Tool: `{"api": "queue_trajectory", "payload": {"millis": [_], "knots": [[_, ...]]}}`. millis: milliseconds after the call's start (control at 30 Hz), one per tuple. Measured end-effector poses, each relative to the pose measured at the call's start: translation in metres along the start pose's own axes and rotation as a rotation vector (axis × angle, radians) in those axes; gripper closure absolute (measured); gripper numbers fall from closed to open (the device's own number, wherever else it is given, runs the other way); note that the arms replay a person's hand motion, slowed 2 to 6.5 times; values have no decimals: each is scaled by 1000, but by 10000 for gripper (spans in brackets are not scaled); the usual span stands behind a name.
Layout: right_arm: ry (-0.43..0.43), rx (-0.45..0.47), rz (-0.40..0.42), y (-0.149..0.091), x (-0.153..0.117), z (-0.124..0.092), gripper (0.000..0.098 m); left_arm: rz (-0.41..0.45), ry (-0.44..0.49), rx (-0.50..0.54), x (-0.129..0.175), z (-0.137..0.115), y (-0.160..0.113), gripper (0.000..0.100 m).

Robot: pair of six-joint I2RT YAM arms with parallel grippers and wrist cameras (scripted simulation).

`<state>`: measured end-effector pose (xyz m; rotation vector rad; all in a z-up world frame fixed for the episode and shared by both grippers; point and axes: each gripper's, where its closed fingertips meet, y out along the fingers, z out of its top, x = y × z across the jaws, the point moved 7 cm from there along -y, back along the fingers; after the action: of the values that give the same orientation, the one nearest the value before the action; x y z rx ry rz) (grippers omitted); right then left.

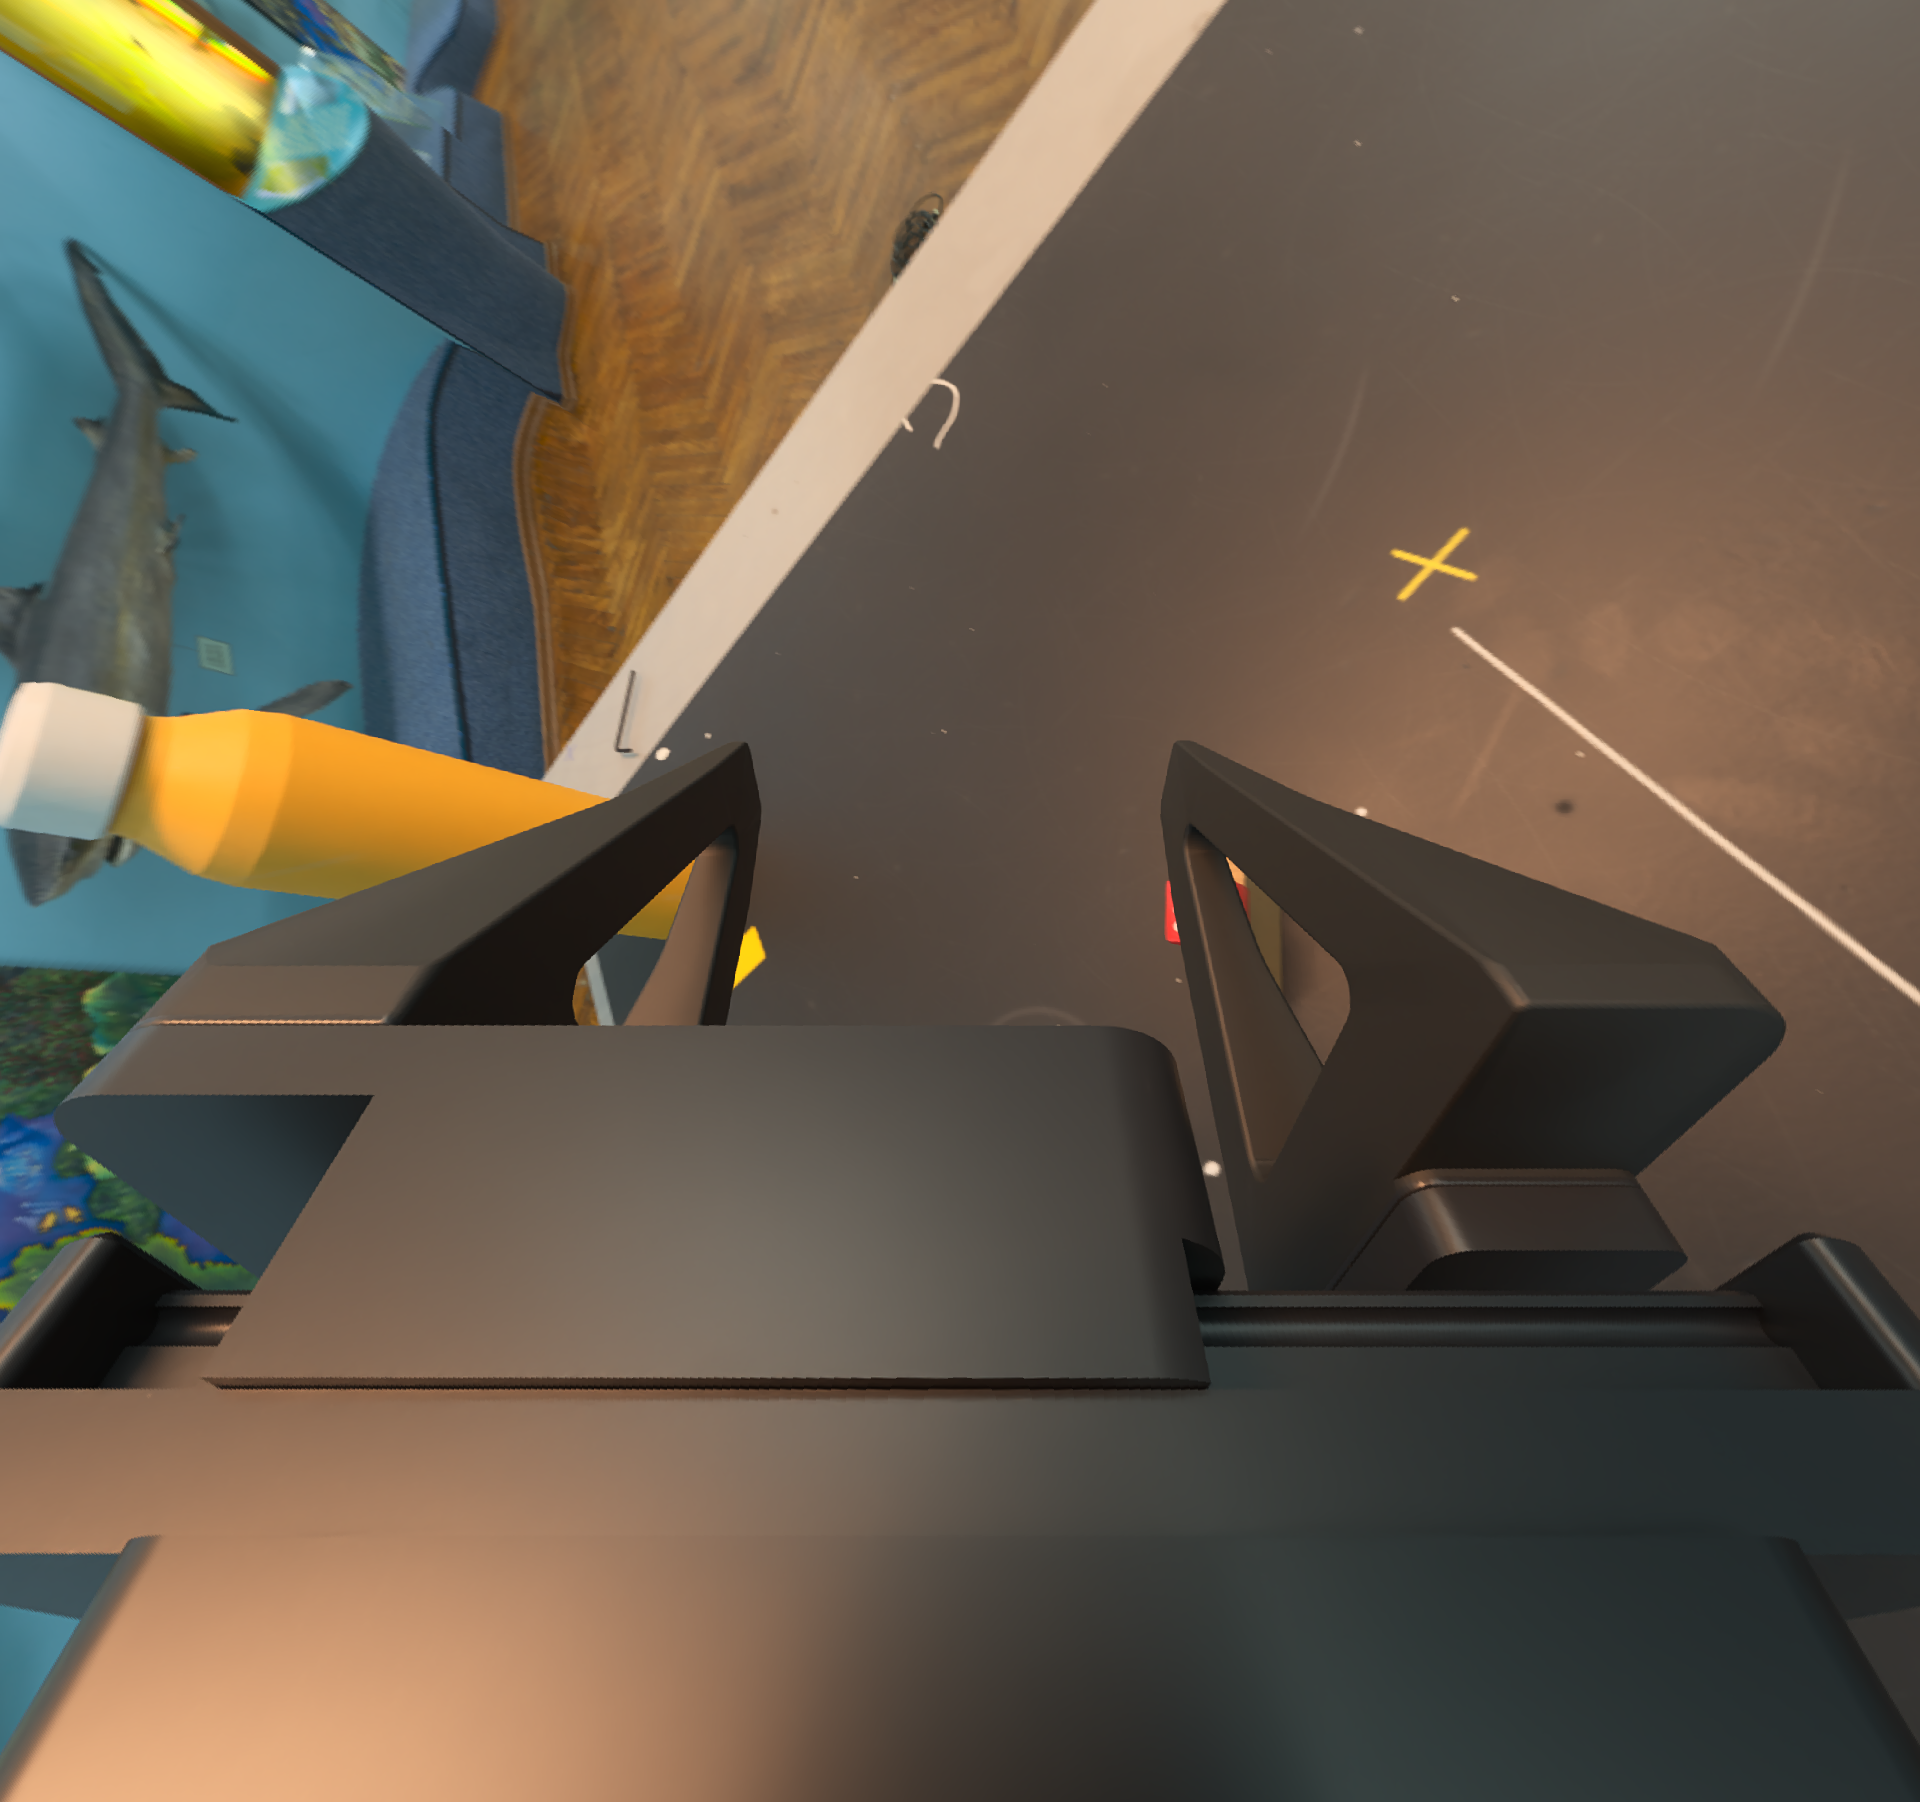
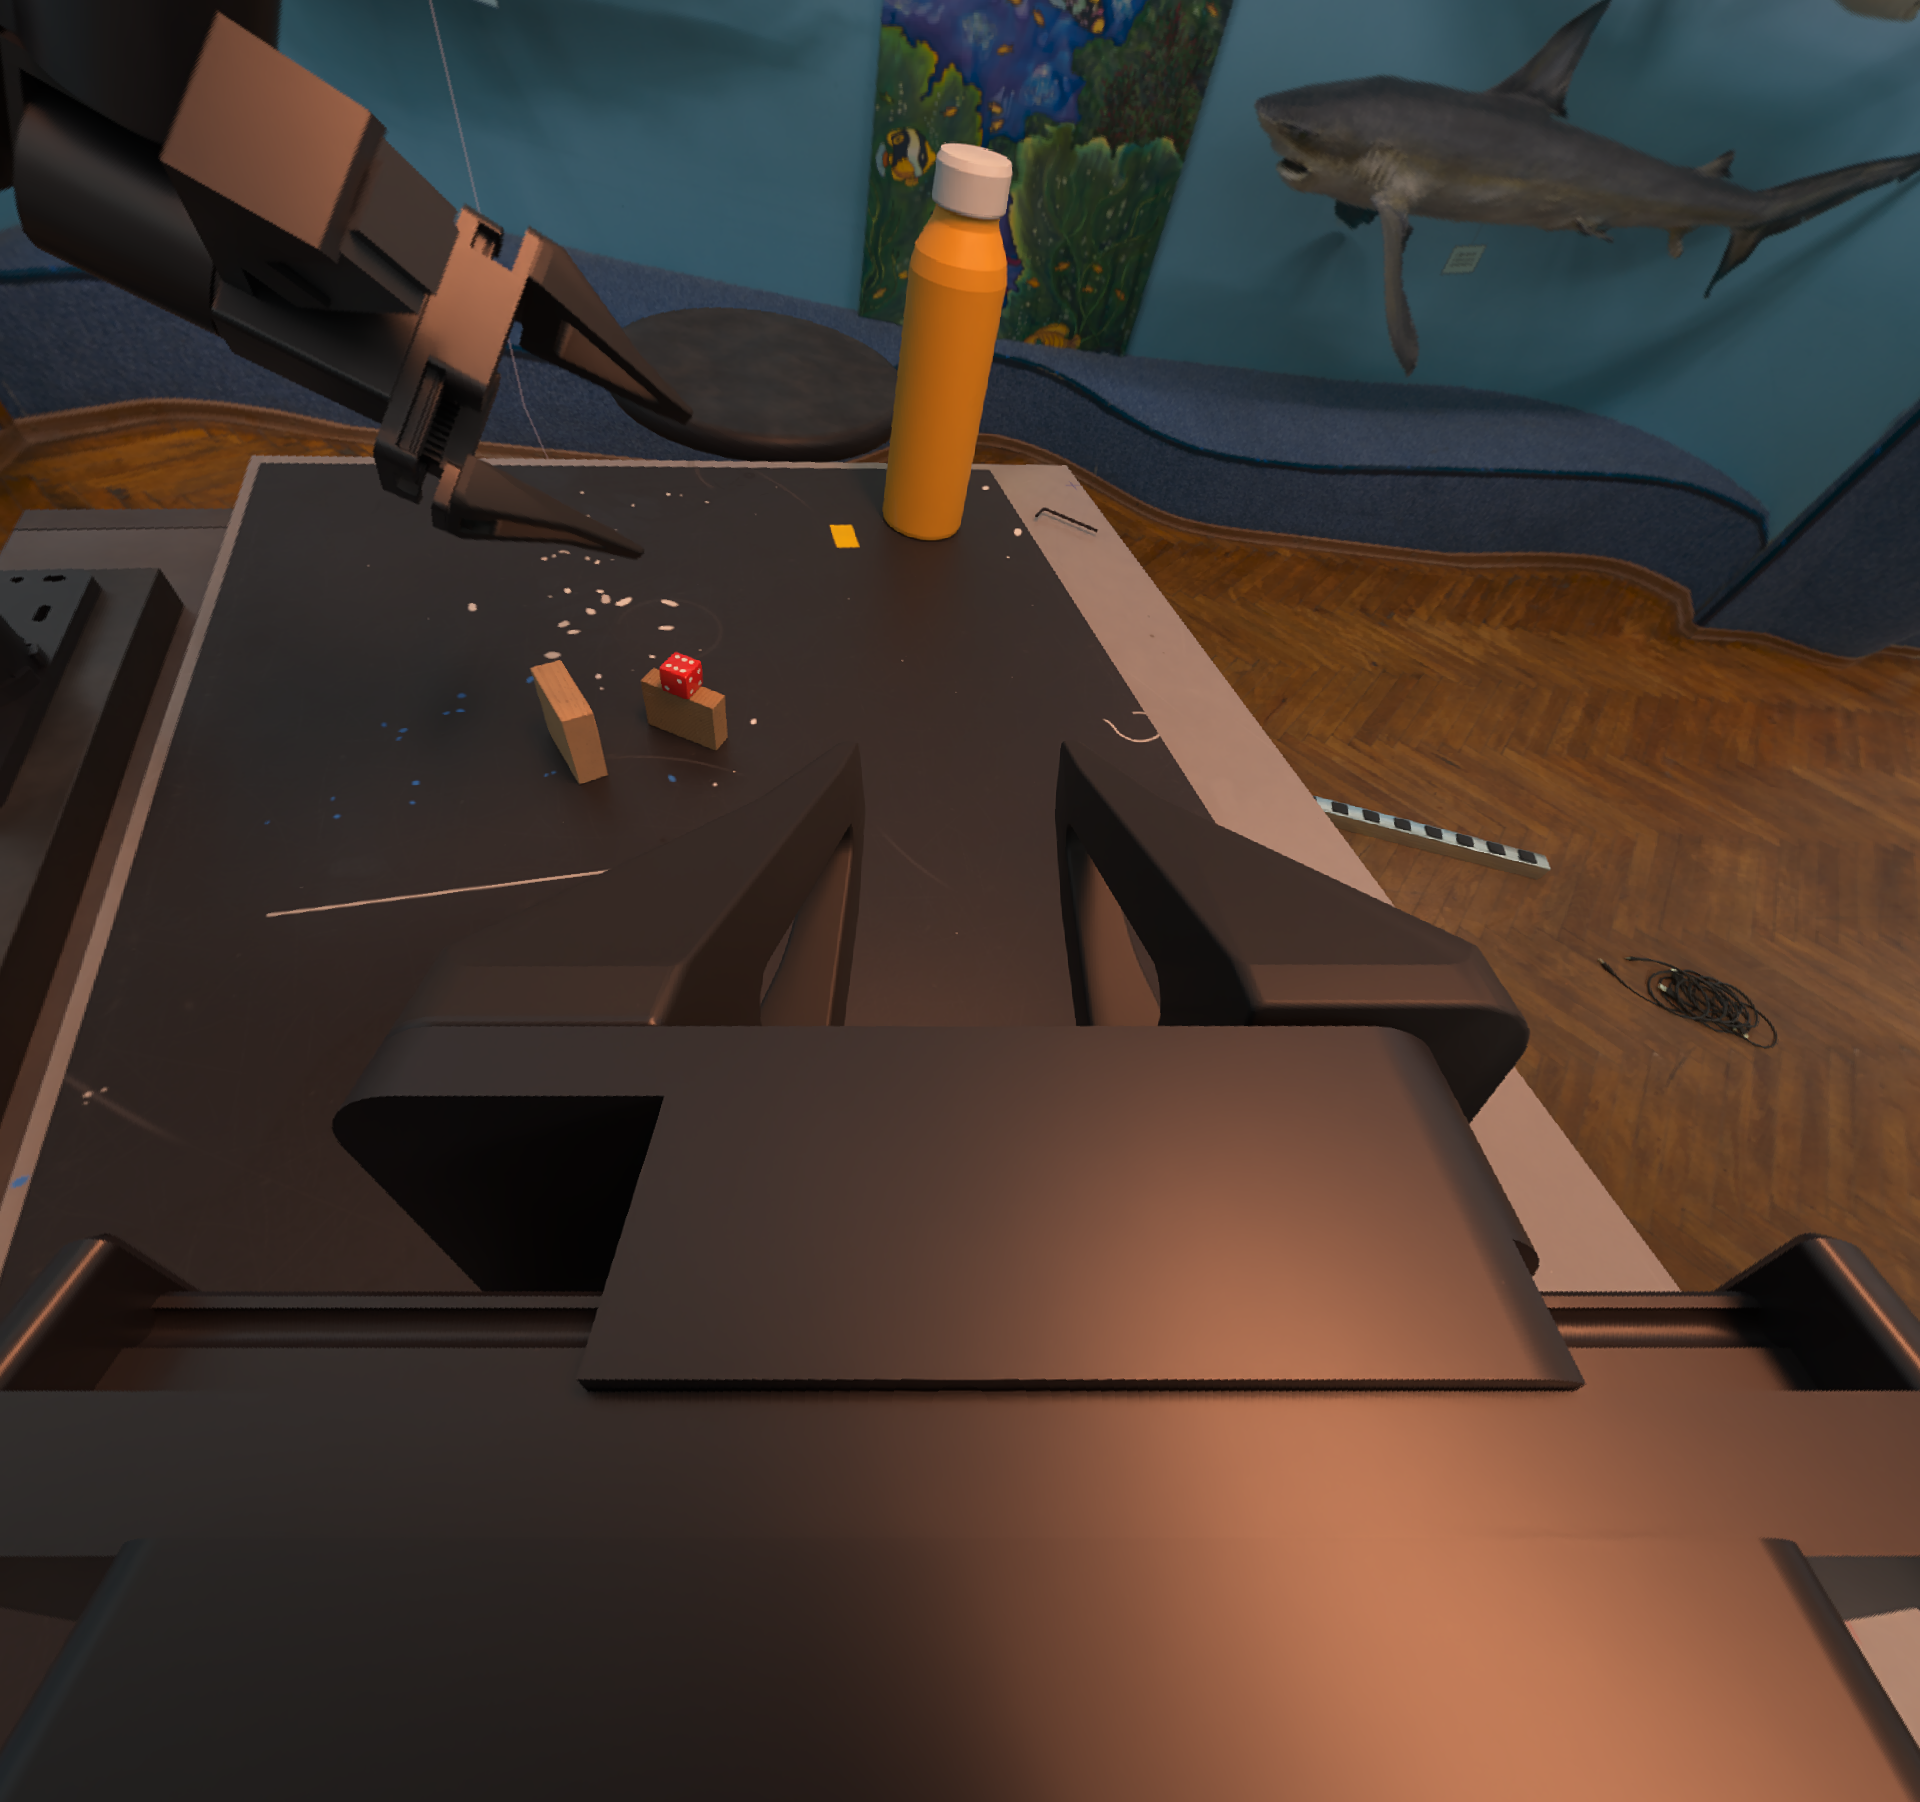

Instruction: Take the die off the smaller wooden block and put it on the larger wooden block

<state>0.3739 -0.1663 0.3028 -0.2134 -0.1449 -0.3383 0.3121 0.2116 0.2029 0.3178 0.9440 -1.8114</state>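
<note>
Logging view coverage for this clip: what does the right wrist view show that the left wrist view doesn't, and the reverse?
Only the right wrist view clearly shows the red die on the smaller wooden block, the larger wooden block beside it, and the open left gripper hovering beyond them. Only the left wrist view shows the yellow cross mark. Both show the orange bottle and the dark table; each shows its own open gripper, the right gripper included.

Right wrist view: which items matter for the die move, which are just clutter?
Job: red die, smaller wooden block under it, larger wooden block beside, left gripper.
Clutter: orange bottle, yellow tag, hex key.
</note>
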Motion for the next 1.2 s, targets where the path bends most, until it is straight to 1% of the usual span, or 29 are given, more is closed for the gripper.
{"api": "queue_trajectory", "payload": {"millis": [133,267,500,633,733,933,1200], "knots": [[2,3,8,-2,1,0,663,-42,-10,-27,12,-4,4,344],[5,3,12,-3,2,0,663,-49,-9,-46,20,-9,8,349],[14,3,22,-3,4,-2,663,-80,-2,-110,32,-23,20,349],[21,1,30,-3,4,-3,663,-130,-33,-136,39,-28,26,383],[25,-4,33,-3,5,-4,663,-151,-57,-159,40,-30,28,401],[29,-16,40,-2,5,-6,662,-140,-90,-168,38,-36,27,432],[32,-24,43,0,6,-8,662,-112,-145,-147,33,-47,14,472]]}}
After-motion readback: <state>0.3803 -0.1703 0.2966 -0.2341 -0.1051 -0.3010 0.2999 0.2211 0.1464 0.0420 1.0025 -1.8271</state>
